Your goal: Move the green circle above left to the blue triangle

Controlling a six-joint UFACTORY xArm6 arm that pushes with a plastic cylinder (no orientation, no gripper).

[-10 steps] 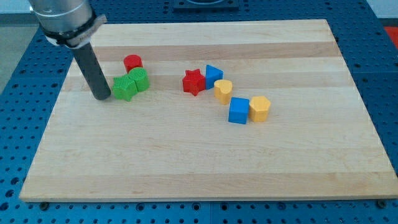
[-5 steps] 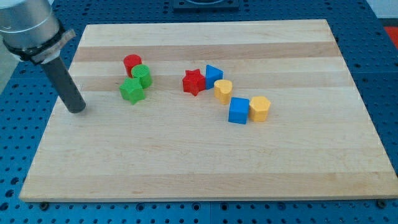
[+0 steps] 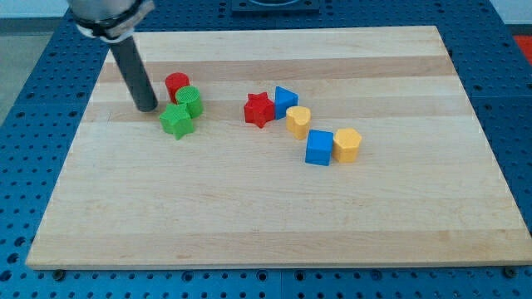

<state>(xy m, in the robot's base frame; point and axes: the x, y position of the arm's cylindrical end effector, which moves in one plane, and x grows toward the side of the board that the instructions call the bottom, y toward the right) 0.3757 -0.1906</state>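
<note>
The green circle (image 3: 190, 101) sits on the wooden board, touching a red cylinder (image 3: 176, 85) above it and a green star (image 3: 176, 120) below it. The blue triangle (image 3: 285, 100) lies to the right, next to a red star (image 3: 259, 109). My tip (image 3: 147, 106) rests on the board just left of the green circle and the red cylinder, a small gap apart from them.
A yellow heart-like block (image 3: 298, 120), a blue cube (image 3: 319, 147) and a yellow hexagon (image 3: 347, 144) lie below right of the blue triangle. The board's left edge (image 3: 73, 141) is near the tip.
The tip swung out left toward the board's edge, then came back up and right, beside the red cylinder. The green star and circle shifted slightly early on.
</note>
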